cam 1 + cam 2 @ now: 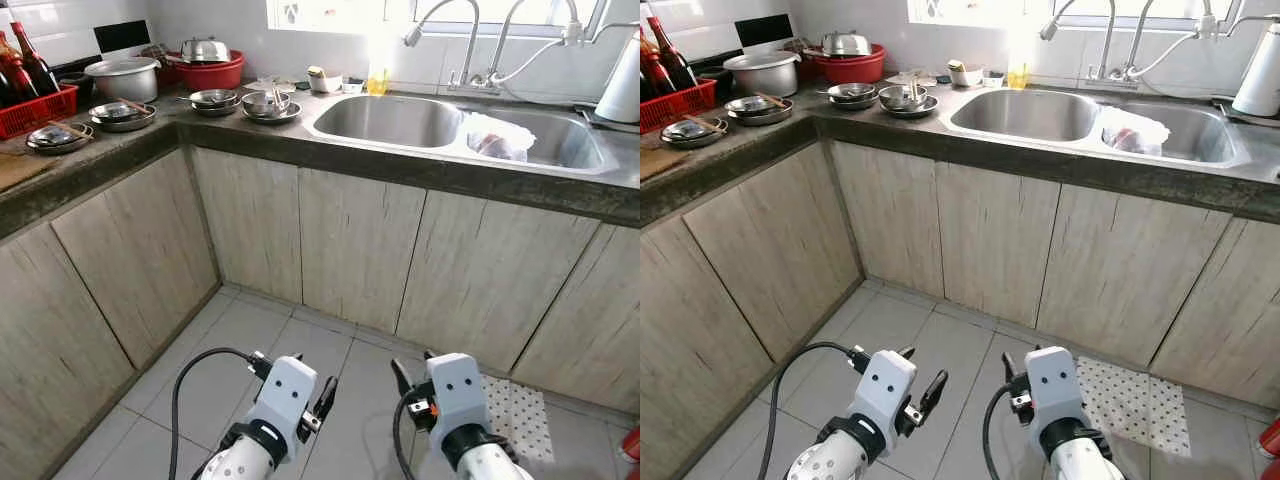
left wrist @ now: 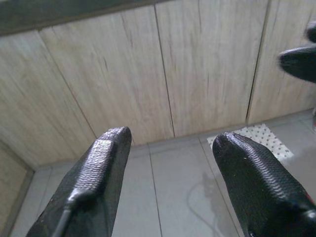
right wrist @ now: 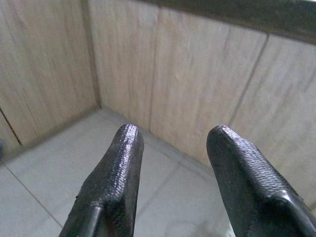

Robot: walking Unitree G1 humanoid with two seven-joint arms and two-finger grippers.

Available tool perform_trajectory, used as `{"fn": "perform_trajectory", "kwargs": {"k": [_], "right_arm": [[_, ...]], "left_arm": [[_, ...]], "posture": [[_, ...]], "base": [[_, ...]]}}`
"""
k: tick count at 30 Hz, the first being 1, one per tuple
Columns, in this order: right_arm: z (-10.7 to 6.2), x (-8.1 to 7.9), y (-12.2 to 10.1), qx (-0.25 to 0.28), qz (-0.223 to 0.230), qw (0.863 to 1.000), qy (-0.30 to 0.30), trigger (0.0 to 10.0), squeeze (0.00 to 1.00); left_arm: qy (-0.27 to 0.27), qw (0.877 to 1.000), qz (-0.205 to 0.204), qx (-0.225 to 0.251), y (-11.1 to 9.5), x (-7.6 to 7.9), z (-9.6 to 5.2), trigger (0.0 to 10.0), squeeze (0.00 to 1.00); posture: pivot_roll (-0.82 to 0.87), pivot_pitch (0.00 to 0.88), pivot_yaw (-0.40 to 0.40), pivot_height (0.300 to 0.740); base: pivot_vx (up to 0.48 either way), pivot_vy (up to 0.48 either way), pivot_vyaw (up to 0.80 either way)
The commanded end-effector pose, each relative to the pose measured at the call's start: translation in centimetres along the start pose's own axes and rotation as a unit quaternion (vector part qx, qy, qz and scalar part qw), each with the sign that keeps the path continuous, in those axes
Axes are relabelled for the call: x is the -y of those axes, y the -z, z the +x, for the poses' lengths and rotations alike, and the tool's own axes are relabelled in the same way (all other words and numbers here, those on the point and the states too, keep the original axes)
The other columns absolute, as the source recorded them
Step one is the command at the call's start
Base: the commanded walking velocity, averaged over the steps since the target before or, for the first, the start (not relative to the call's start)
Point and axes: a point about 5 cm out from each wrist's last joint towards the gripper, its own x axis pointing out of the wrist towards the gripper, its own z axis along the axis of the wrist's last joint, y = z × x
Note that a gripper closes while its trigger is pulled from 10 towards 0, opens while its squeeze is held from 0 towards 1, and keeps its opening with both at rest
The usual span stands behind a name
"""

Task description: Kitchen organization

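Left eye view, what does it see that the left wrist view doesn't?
Left eye view: the counter up high, with the double sink, red basin and steel bowls. Left wrist view: a close look at the left gripper and its bumpy black fingers, spread open. Shared: the wooden cabinet doors, the grey floor tiles and the dotted mat.

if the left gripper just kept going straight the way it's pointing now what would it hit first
Most likely the pale wood-grain cabinet doors under the counter. The left gripper is open and empty, aimed near where those doors meet the grey tiled floor, so if it points lower than it looks, the floor comes first.
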Motion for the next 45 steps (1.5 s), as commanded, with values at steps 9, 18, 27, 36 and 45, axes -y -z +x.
{"fn": "perform_trajectory", "kwargs": {"k": [9, 18, 27, 36, 45], "right_arm": [[0.21, 0.09, -0.65, 0.028, -0.009, 0.999, 0.014, 10.0, 0.0], [0.22, 0.22, -0.64, 0.031, -0.002, 0.999, 0.02, 10.0, 0.0], [0.25, -0.31, -0.88, 0.042, 0.003, 0.999, -0.004, 10.0, 0.0], [0.32, -0.27, -0.64, 0.036, 0.005, 0.999, -0.005, 10.0, 0.0], [0.41, -0.33, -0.6, 0.035, 0.006, 0.999, -0.006, 10.0, 0.0]], "left_arm": [[-0.034, 0.999, -0.028, 0.013, -0.46, -0.33, 0.27, 10.0, 0.0], [-0.04, 0.999, -0.024, 0.012, -0.43, -0.5, 0.26, 10.0, 0.0], [-0.049, 0.999, -0.018, 0.008, -0.33, -0.82, 0.46, 10.0, 0.0], [-0.049, 0.999, -0.019, 0.009, -0.38, -0.78, 0.55, 10.0, 0.0], [-0.046, 0.999, -0.02, 0.008, -0.35, -0.77, 0.62, 10.0, 0.0]], "posture": [[0.16, 0.0, -0.032, 0.74], [0.16, 0.0, -0.028, 0.74], [0.18, 0.0, -0.028, 0.74], [0.18, 0.0, -0.029, 0.74], [0.17, 0.0, -0.028, 0.74]], "base": [[0.0, 0.0, 0.0], [0.0, 0.0, 0.0], [0.0, 0.0, 0.15], [0.142, 0.0, 0.7], [0.285, 0.0, 0.0]]}}
